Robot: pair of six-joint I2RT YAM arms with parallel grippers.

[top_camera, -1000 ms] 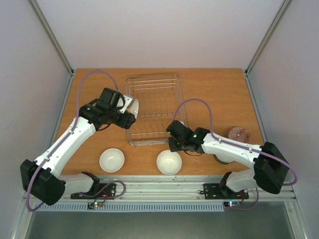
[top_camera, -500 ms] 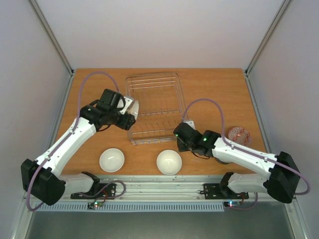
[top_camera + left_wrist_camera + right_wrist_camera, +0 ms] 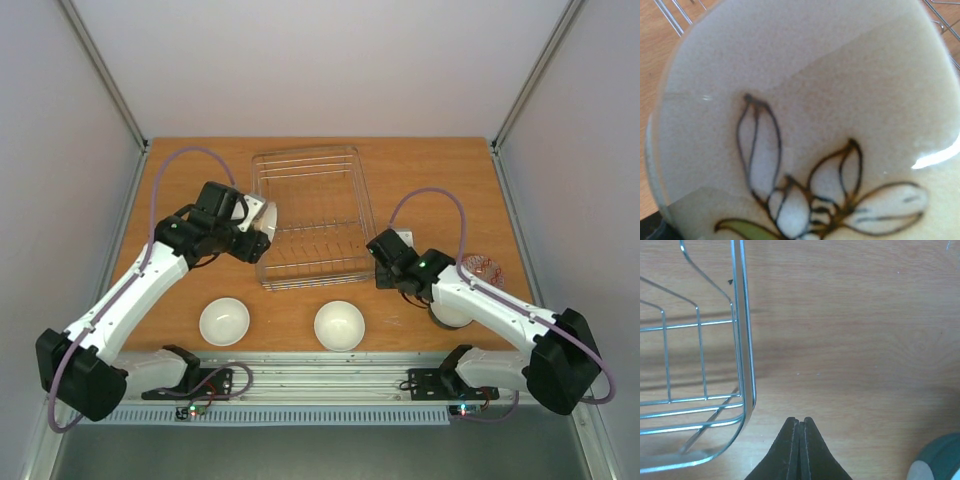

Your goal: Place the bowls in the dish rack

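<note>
The dish rack [image 3: 310, 215], a silver wire basket, lies in the middle of the table and holds no bowls. My left gripper [image 3: 262, 224] is at the rack's left side, shut on a bowl [image 3: 267, 209] held tilted on edge. This bowl [image 3: 805, 100] fills the left wrist view, showing a brown sprig motif and hiding the fingers. Two white bowls [image 3: 224, 321] [image 3: 339, 325] sit near the front edge. My right gripper [image 3: 381, 246] is shut and empty just right of the rack; its tips [image 3: 800, 422] hover over bare wood beside the rack's corner [image 3: 742, 365].
A teal-banded bowl [image 3: 447, 312] sits partly under my right forearm and shows at the lower right of the right wrist view [image 3: 940, 460]. A red-patterned bowl [image 3: 482, 268] stands at the right. Metal frame posts rise at the table's back corners.
My right gripper has moved right and back, away from the rack's near right corner. The left arm with its bowl has barely moved.
</note>
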